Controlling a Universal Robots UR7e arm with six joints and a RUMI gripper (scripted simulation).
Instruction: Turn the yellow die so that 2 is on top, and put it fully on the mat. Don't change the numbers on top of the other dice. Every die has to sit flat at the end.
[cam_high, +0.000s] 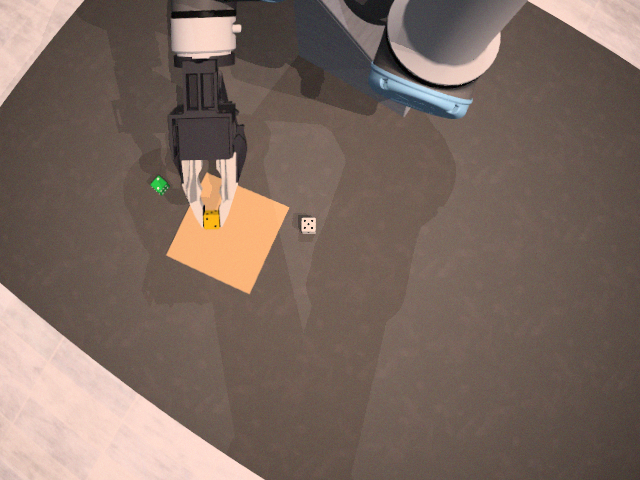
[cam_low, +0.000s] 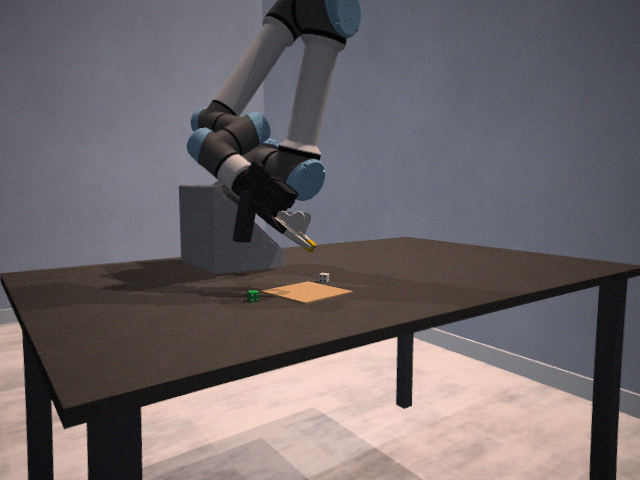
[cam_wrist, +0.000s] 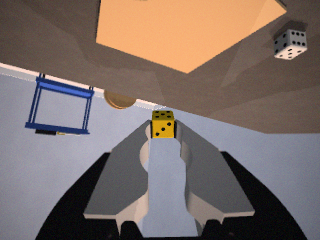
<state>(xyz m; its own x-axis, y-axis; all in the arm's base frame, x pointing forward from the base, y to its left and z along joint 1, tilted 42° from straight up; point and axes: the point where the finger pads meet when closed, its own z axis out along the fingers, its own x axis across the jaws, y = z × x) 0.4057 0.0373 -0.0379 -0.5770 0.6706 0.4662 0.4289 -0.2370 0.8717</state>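
My gripper (cam_high: 211, 221) is shut on the yellow die (cam_high: 211, 220) and holds it in the air, well above the orange mat (cam_high: 227, 239). The die also shows at the fingertips in the side view (cam_low: 310, 244) and in the wrist view (cam_wrist: 163, 124), pinched between the two jaws. The gripper is tilted, almost level with the table. In the top view the die lines up over the mat's upper left part. The mat lies flat on the dark table (cam_low: 308, 291) and shows in the wrist view (cam_wrist: 185, 31).
A green die (cam_high: 159, 184) lies on the table left of the mat, also in the side view (cam_low: 252, 295). A white die (cam_high: 308, 224) (cam_wrist: 290, 43) showing 5 on top lies right of the mat. The arm's grey base block (cam_low: 219, 232) stands behind.
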